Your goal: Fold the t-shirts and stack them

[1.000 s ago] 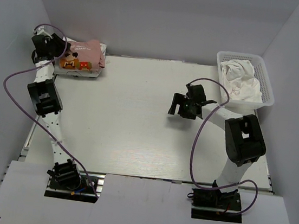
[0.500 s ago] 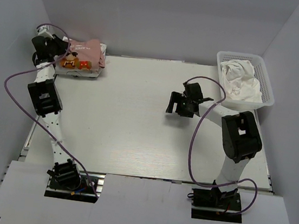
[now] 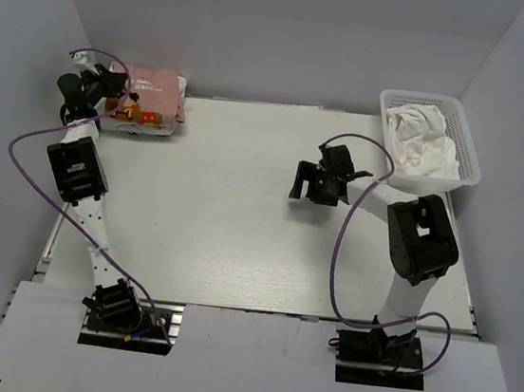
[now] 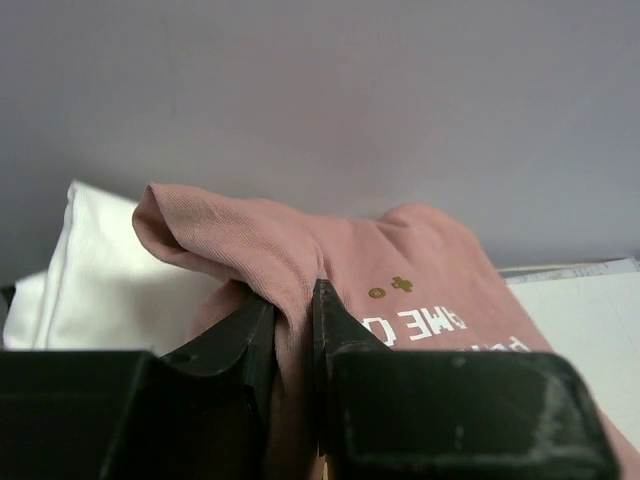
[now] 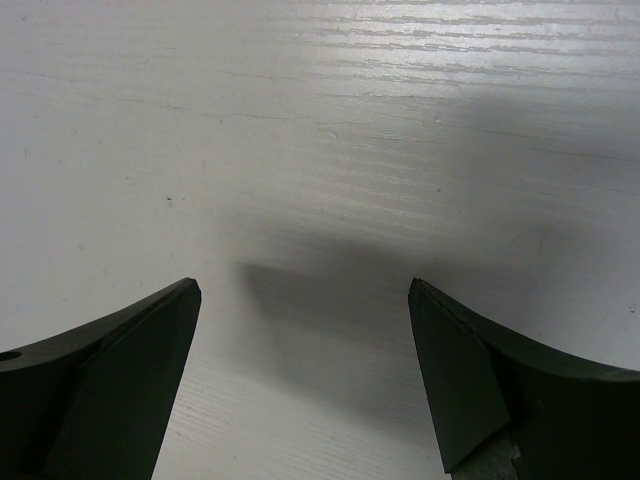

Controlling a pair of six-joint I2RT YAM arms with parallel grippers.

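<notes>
**Left fingers pinching a fold of the pink shirt at the far-left corner**

Your left gripper (image 4: pixel 296 300) is at the far-left corner of the table (image 3: pixel 238 231). Its 2 black fingers are pinched on a raised ridge of the dusty-pink t-shirt (image 4: pixel 420 260). In the left wrist view, the cloth is squeezed into a narrow upright pleat between the tips. A soft rolled lip of fine-ribbed knit humps up to the left of them. White block lettering and 2 small brown-gold print marks show upside down on the flatter cloth to the right.

From above, you see the pink shirt as a compact folded rectangle with its red-brown print facing up. It lies on a folded white t-shirt (image 3: pixel 141 127), whose edge shows along the near side. In the wrist view that white cloth is a smooth, pillowy pad behind and left of the pink fold.

Your right gripper (image 5: pixel 305 290) hangs over the middle-right of the table with its fingers spread wide. The 2 dark, wedge-shaped tips frame a matte white surface with faint wood-grain streaks and a soft shadow.

At the far-right corner stands a white plastic basket (image 3: pixel 472 145) with slotted lattice walls. In it lies a crumpled, creased heap of white t-shirts (image 3: pixel 422 139); you cannot tell how many.
</notes>
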